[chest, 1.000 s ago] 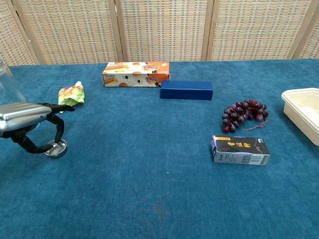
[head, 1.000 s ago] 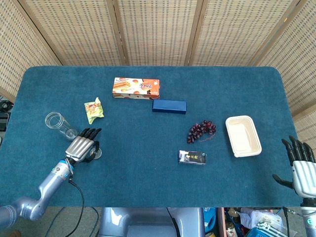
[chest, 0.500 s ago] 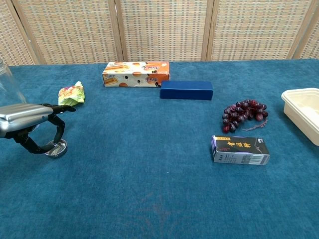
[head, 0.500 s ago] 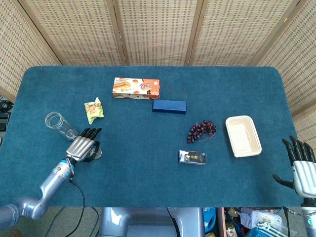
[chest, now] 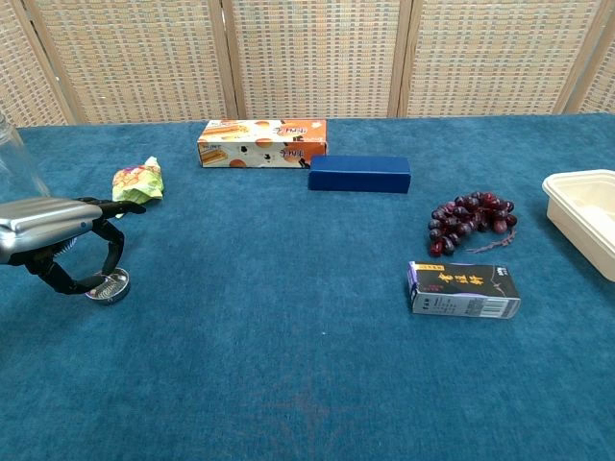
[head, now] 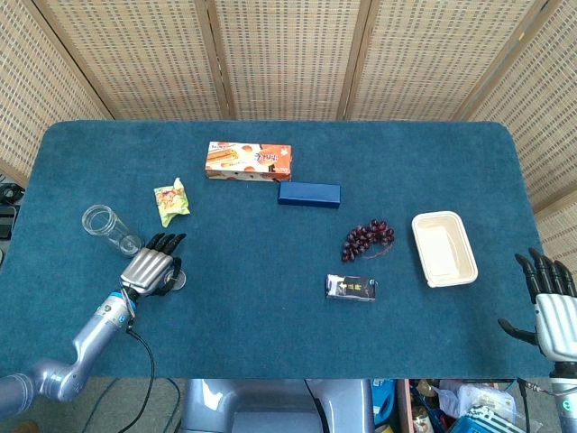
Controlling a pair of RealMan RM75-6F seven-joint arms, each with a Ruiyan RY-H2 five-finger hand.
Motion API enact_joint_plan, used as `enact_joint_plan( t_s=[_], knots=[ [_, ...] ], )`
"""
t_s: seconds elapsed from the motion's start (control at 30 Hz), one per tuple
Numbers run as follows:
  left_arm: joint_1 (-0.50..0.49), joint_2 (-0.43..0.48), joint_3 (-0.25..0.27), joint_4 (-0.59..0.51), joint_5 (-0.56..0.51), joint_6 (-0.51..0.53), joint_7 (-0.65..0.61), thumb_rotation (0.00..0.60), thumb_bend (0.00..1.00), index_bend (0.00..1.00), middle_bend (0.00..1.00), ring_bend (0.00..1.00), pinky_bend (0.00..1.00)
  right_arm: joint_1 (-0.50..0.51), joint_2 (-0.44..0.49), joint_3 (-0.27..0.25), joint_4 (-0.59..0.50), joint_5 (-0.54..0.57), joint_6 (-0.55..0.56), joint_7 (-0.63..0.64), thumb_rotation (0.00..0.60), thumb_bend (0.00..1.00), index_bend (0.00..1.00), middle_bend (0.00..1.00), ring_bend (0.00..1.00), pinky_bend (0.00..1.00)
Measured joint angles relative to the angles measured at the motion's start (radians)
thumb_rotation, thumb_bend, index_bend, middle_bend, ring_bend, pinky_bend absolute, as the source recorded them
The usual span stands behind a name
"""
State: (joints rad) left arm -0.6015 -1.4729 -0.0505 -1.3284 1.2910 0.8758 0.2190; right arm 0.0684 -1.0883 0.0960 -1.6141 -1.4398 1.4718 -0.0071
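Left robot hand (chest: 60,235) over a small metal lid (chest: 107,286) near the bench's left edge.

Its thumb and index finger arch down around the lid, fingertips touching it; whether the lid is pinched or only touched I cannot tell. A clear jar (head: 110,229) lies just beside, toward the left edge, with a green snack packet (head: 169,200) beyond it. The right robot hand (head: 550,307) hangs off the bench's right front corner, fingers spread, holding nothing. Mid-bench sit an orange box (head: 248,161), a blue box (head: 309,194), grapes (head: 367,238) and a dark carton (head: 351,288); a white tray (head: 444,249) lies toward the right edge.
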Motion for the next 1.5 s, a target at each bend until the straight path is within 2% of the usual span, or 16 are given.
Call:
enact_joint_plan(
  t_s=[0.23, 0.43, 0.63, 0.77, 0.97, 1.2, 1.5],
  knots=[
    [0.0, 0.026, -0.005, -0.055, 0.016, 0.031, 0.007, 0.6, 0.5, 0.58, 0.0, 0.0, 0.0, 0.0, 0.002, 0.001, -0.001, 0.001, 0.0, 0.002, 0.6, 0.0, 0.0, 0.0, 0.0, 0.0],
    [-0.007, 0.084, -0.029, -0.174, 0.028, 0.071, 0.033, 0.6, 0.5, 0.58, 0.0, 0.0, 0.0, -0.001, 0.004, -0.001, -0.005, -0.003, 0.003, 0.005, 0.6, 0.0, 0.0, 0.0, 0.0, 0.0],
    [-0.018, 0.191, -0.089, -0.351, 0.019, 0.124, 0.076, 0.6, 0.5, 0.58, 0.0, 0.0, 0.0, -0.002, 0.007, 0.001, -0.005, -0.001, 0.003, 0.012, 0.6, 0.0, 0.0, 0.0, 0.0, 0.0],
    [-0.023, 0.298, -0.147, -0.458, -0.016, 0.162, 0.099, 0.6, 0.5, 0.58, 0.0, 0.0, 0.0, -0.002, 0.006, 0.002, -0.003, 0.001, 0.003, 0.018, 0.6, 0.0, 0.0, 0.0, 0.0, 0.0],
    [-0.013, 0.422, -0.2, -0.541, -0.068, 0.207, 0.111, 0.6, 0.5, 0.58, 0.0, 0.0, 0.0, -0.002, 0.008, 0.002, -0.005, 0.001, 0.003, 0.02, 0.6, 0.0, 0.0, 0.0, 0.0, 0.0],
    [0.032, 0.512, -0.212, -0.533, -0.101, 0.233, 0.033, 0.6, 0.5, 0.58, 0.0, 0.0, 0.0, -0.005, 0.009, 0.0, -0.009, -0.005, 0.009, 0.019, 0.6, 0.0, 0.0, 0.0, 0.0, 0.0],
    [0.066, 0.509, -0.19, -0.296, -0.123, 0.17, -0.193, 0.6, 0.5, 0.59, 0.0, 0.0, 0.0, -0.001, -0.002, -0.003, -0.008, -0.003, 0.002, -0.007, 0.6, 0.0, 0.0, 0.0, 0.0, 0.0]
  ],
)
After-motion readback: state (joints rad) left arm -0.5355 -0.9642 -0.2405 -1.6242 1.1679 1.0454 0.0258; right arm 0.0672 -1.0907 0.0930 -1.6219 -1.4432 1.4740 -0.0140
